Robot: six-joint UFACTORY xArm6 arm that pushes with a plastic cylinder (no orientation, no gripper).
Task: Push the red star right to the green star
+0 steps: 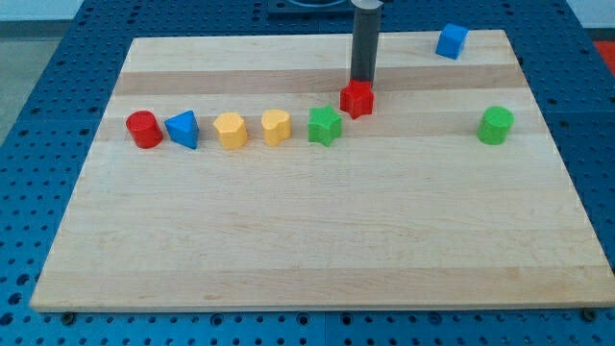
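- Near the pale wooden surface's [317, 240] top middle, my tip [362, 81] sat just above the red plastic star [356, 98].
- It carried no fingers.
- Red star nearly touched the green plastic star [325, 126], up-right of it.
- Final nudge seemingly remained: short, down-left.

Just a wooden board sitting on a blue pegboard bench

The light wooden board [317, 240] has visible plank grain and a darker stripe near its top edge. Around the board on every side is the blue perforated bench [38, 173], full of small holes. Lighting looks even and soft, with no harsh shadows.
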